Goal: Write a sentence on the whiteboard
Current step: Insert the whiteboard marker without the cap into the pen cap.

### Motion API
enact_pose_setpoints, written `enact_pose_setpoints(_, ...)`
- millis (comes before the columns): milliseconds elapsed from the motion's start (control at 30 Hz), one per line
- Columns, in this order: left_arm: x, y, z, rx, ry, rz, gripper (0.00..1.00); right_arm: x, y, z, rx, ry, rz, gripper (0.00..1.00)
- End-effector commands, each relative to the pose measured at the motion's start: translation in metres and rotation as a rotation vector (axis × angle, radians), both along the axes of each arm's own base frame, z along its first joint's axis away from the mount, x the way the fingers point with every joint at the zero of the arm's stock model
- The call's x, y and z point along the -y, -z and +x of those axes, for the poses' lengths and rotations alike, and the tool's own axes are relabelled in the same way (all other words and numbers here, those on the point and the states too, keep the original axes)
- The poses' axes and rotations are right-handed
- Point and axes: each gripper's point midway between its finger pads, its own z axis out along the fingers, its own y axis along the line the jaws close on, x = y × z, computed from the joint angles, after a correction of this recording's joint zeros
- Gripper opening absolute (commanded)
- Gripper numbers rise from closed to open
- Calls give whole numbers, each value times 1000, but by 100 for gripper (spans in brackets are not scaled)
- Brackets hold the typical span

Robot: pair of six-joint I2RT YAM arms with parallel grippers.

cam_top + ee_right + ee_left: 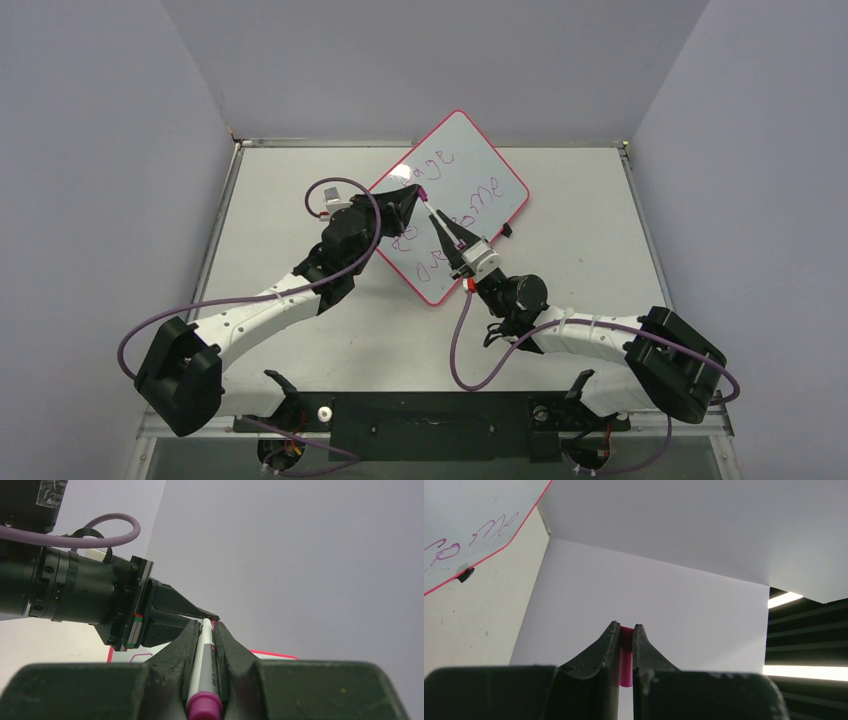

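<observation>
Pale grey bench (600,230) with a few scuffs on it, boxed in by plain lilac-grey walls (400,60) on the left, far and right sides, so the room is pretty bare. Black mounting rail (430,420) runs along the near edge with both arm bases on it, and purple cables (160,320) loop off each arm.

The whiteboard (465,135) sits turned diagonally about mid-width of the bench, its top corner right up by the far edge. One of its little black clip feet (507,230) pokes out on the side toward the right edge. The sentence (478,197) is in purple-pink handwriting; I can read "age", "come" and something like "over", the rest is behind the arms.

Both arms meet over the board. The right fingers (445,232) are clamped tight on the marker (202,665), white barrel with a purple-pink back end. The left fingers (412,203) are pinched on a small pink cap (625,655) right at the marker's front end. Can't tell whether the cap is seated on the marker or just off it.
</observation>
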Motion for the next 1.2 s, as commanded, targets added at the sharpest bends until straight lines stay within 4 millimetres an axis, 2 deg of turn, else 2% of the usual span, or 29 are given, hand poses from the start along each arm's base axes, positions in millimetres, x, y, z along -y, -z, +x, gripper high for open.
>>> enact_pose_setpoints(0, -1, -18, 2, 44, -7, -44, 0, 9, -20, -4, 35, 18, 64, 0)
enact_pose_setpoints(1167, 4, -24, 4, 58, 6, -63, 0, 7, -2, 3, -26, 43, 36, 0)
